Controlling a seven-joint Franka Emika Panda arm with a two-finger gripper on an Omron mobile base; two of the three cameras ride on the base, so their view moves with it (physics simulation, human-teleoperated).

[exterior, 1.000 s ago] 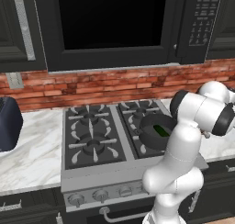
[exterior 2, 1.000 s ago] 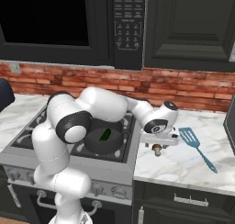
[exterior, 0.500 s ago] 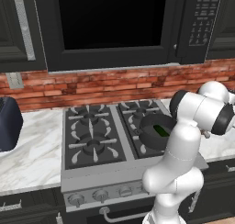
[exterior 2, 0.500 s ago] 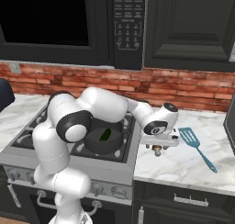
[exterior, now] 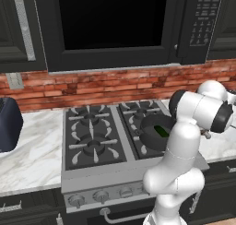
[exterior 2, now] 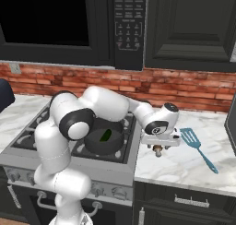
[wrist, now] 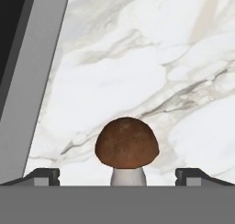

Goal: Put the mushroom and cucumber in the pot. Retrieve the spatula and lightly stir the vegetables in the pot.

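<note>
The mushroom (wrist: 127,147), brown-capped with a white stem, lies on its side on the marble counter between my gripper's (wrist: 118,175) two fingertips, which are wide apart and open. In the right base view the gripper (exterior 2: 157,150) points down at the counter just right of the stove, with the mushroom (exterior 2: 157,151) a small brown lump under it. The dark pot (exterior 2: 92,145) sits on the stove's front right burner with the green cucumber (exterior 2: 106,135) inside; they are the pot (exterior: 148,127) and cucumber (exterior: 161,131) of the left base view. The light blue spatula (exterior 2: 198,148) lies on the counter right of the gripper.
The stove's grey edge (wrist: 27,81) runs along the left of the hand view, close to the mushroom. A microwave (exterior 2: 129,26) and dark cabinets hang above. A brick wall (exterior 2: 193,92) backs the counter. A dark blue object (exterior: 8,125) stands far left of the stove.
The hand has sunk slightly toward the counter over the mushroom. The pot, cucumber and spatula have not moved.
</note>
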